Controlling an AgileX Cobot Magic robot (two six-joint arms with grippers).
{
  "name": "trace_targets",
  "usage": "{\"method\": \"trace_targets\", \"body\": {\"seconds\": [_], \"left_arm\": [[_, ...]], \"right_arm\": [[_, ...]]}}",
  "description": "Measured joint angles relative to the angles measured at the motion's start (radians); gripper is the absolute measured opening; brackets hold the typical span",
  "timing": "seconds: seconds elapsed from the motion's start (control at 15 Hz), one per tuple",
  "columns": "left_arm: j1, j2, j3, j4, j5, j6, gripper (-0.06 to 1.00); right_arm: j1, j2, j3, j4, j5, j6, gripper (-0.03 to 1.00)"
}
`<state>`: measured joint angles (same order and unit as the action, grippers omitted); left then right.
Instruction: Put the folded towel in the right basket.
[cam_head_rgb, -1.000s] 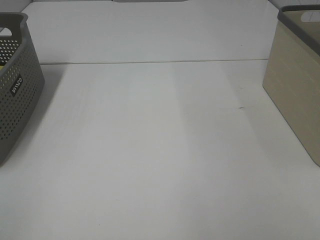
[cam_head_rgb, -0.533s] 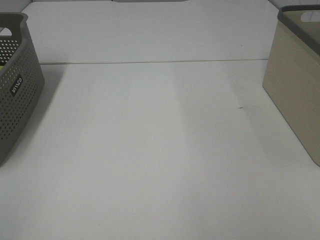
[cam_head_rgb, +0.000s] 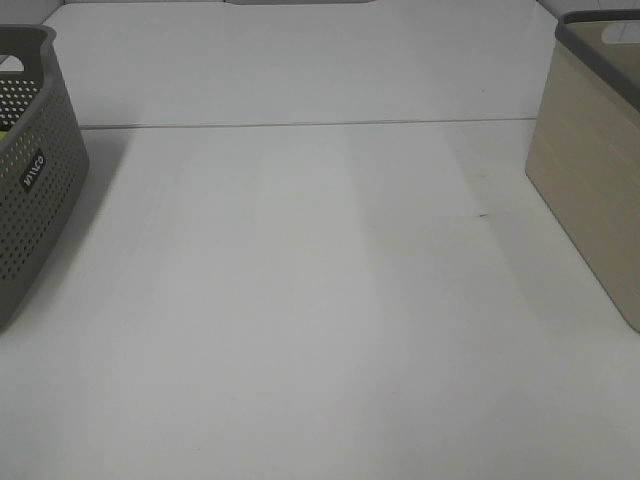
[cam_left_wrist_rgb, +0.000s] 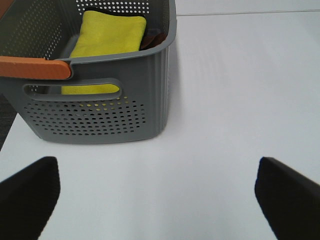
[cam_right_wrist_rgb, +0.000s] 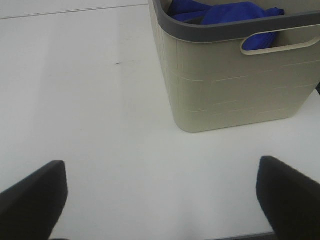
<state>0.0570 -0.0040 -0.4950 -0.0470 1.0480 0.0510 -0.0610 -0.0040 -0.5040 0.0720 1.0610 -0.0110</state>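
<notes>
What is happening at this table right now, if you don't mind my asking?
Nothing is being handled at the moment. Both grippers, left gripper and right gripper, are open and empty above the white table. A folded yellow towel lies inside the grey perforated plastic basket on the left. The beige basket with a grey rim on the right holds blue cloth.

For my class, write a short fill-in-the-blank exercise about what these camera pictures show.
1. The folded towel in the grey basket is ____.
2. The cloth in the beige basket is ____.
3. The left gripper and the right gripper are both ____.

Missing words: yellow; blue; open
</notes>
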Motion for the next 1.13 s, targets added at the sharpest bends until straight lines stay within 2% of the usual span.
{"method": "trace_targets", "body": {"seconds": [1.13], "left_arm": [[0.000, 0.000, 0.000, 0.000, 0.000, 0.000, 0.99]], "right_arm": [[0.000, 0.000, 0.000, 0.001, -0.001, 0.000, 0.97]]}}
